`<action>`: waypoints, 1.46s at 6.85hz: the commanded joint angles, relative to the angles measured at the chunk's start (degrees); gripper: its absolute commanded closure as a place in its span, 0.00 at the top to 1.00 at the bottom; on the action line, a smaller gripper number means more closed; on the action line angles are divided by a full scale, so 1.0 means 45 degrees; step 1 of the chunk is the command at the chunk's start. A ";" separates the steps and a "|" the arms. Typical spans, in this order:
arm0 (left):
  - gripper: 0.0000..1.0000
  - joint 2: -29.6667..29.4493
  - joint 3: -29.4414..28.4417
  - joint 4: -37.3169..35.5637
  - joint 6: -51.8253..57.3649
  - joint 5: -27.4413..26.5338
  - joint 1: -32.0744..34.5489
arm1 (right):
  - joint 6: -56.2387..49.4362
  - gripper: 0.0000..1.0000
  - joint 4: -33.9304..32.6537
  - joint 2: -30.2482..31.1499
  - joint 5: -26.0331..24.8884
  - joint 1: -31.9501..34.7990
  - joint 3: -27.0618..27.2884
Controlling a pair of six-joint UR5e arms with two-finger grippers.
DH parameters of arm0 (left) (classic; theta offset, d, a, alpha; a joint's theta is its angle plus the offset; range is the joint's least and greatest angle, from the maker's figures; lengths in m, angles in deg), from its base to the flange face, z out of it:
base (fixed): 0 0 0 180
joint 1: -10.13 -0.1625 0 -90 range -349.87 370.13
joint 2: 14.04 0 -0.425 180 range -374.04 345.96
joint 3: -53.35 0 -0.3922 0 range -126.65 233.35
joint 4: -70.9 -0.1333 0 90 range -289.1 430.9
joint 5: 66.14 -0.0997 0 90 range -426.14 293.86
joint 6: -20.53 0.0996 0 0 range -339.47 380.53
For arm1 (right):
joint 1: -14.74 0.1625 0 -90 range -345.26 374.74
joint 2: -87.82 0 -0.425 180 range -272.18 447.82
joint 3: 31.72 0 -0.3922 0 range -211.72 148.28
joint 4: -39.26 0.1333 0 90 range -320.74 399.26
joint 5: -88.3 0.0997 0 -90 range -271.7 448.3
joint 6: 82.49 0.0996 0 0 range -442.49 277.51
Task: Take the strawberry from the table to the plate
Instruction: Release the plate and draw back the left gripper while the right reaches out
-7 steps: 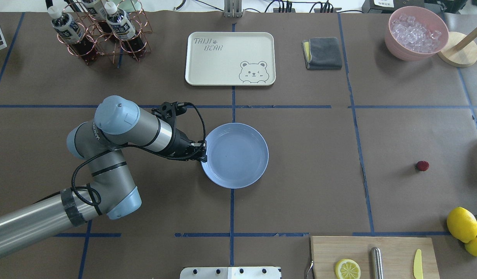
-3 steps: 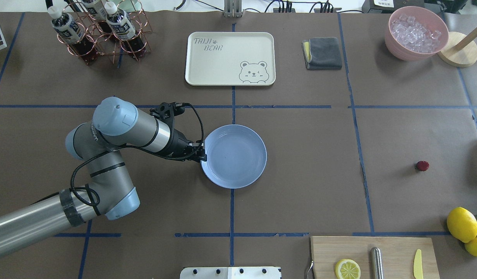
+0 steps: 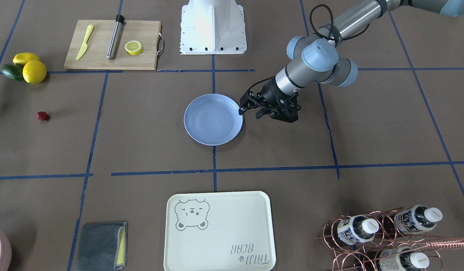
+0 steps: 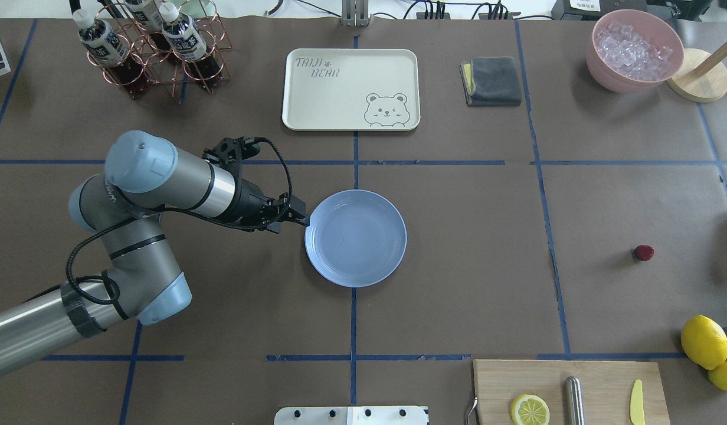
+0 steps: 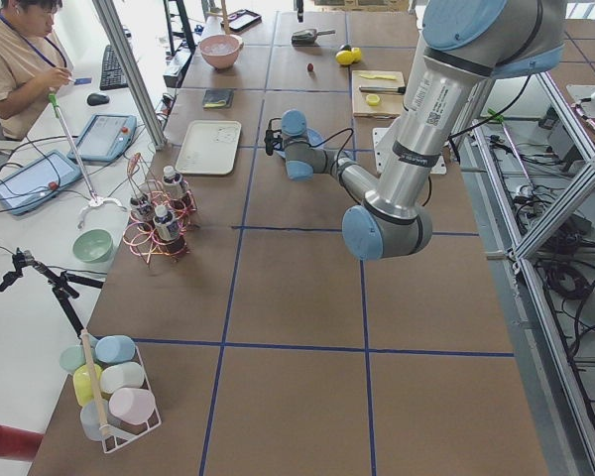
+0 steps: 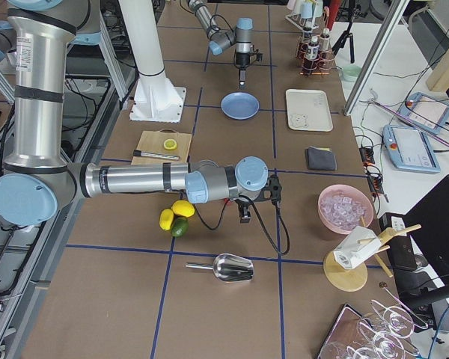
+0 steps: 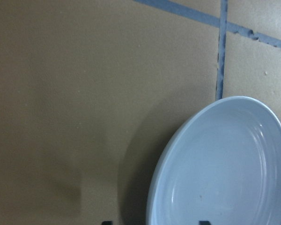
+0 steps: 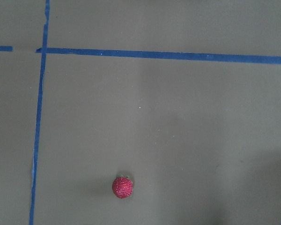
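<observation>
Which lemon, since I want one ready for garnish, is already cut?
The lemon half lying cut face up on the wooden cutting board, beside the steel rod. The other two lemons are whole and sit off the board.

The left arm [image 4: 180, 183] and the right arm [image 6: 135, 179] are each built of silver-grey metal tubes, joined by rounded grey housings capped in pale blue. A black cable [image 4: 70, 268] is looped along the left arm and bound to it by a band of black tape [image 4: 80, 316]. Its wrist section is black and ends in black fingers [image 4: 297, 213]. A white pedestal [image 3: 213, 26] is seen at the base.
</observation>
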 commanded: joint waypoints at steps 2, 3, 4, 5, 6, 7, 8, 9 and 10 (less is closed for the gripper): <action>0.73 0.0603 0.1023 -0.0056 0.0025 -0.0004 0.0999 | 0.6351 1.00 0.5266 0.0680 -0.3115 -0.3330 0.0137; 0.73 0.0603 0.1023 -0.0056 0.0025 -0.0023 0.1078 | 0.8043 1.00 0.6973 0.0859 -0.3809 -0.4255 -0.0192; 0.73 0.0603 0.1004 -0.0056 0.0025 -0.0062 0.1079 | 0.8214 1.00 0.7183 0.0861 -0.4860 -0.4883 -0.0505; 0.73 0.0642 0.1004 -0.0056 0.0005 -0.0101 0.1079 | 0.8332 1.00 0.7166 0.0803 -0.6359 -0.5605 -0.0508; 0.73 0.0642 0.1004 -0.0056 -0.0014 -0.0140 0.1060 | 0.8507 1.00 0.7166 0.0783 -0.6413 -0.5689 -0.0528; 0.73 0.0661 0.0985 -0.0056 -0.0014 -0.0141 0.1040 | 0.9089 1.00 0.7185 0.0763 -0.6472 -0.6251 -0.0566; 0.73 0.0662 0.0965 -0.0056 -0.0014 -0.0141 0.1021 | 0.9308 1.00 0.7185 0.0744 -0.6472 -0.6585 -0.0799; 0.73 0.0662 0.0945 -0.0056 -0.0014 -0.0141 0.1040 | 0.9329 0.99 0.7204 0.0744 -0.6453 -0.6647 -0.0956; 0.73 0.0662 0.0945 -0.0056 -0.0014 -0.0141 0.1021 | 0.9329 0.95 0.7185 0.0744 -0.6472 -0.6686 -0.1054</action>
